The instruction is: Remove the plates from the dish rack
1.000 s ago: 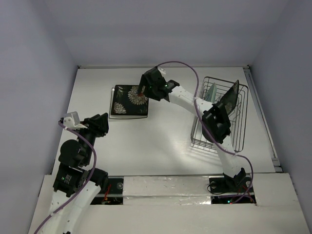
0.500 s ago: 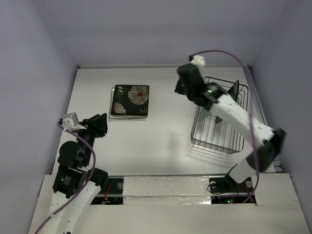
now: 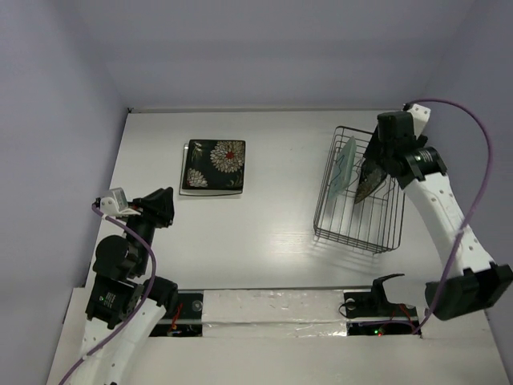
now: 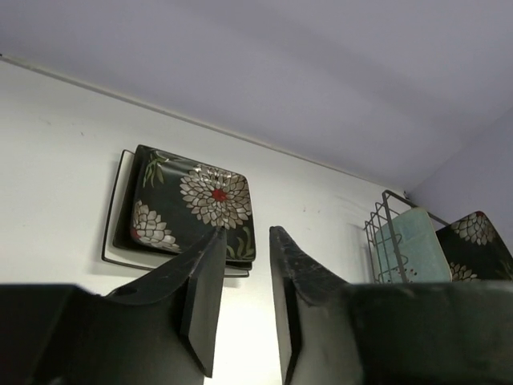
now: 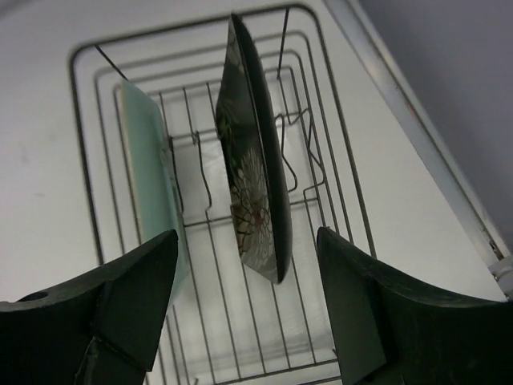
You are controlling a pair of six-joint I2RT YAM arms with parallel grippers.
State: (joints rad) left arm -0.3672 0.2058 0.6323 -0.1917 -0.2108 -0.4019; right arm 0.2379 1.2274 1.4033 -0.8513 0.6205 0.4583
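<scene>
**Overhead and wrist views, unloading in progress.** The white bench (image 3: pixel 264 233) is filling most of the overhead view. Pale lavender walls (image 3: pixel 264 56) are enclosing it at the far side and on both flanks. A light metal strip (image 3: pixel 430 200) is running along its right edge.

The dish rack (image 3: pixel 353 237) is sitting on the right half of the bench, just beside that strip. Two plates are standing on edge between its wires. The mint-green plate (image 5: pixel 152 168) is leaning at the left, and the dark flowered plate (image 5: pixel 255 176) is standing near the middle, apart from it.

The right pincer (image 5: pixel 247 237) is hovering over the rack with its fingers spread wide, one on each side of the dark flowered plate. They appear to be standing clear of it, though the angle is leaving contact uncertain.

On the left half of the bench, well apart from the rack, the black flowered plate (image 4: pixel 192 204) is lying flat on top of the white plate (image 4: pixel 119 204).

The left pincer (image 4: pixel 245 241) is hanging above bare bench near the front left corner. Its fingers are standing slightly apart and gripping nothing, and they are pointing toward the stack.
</scene>
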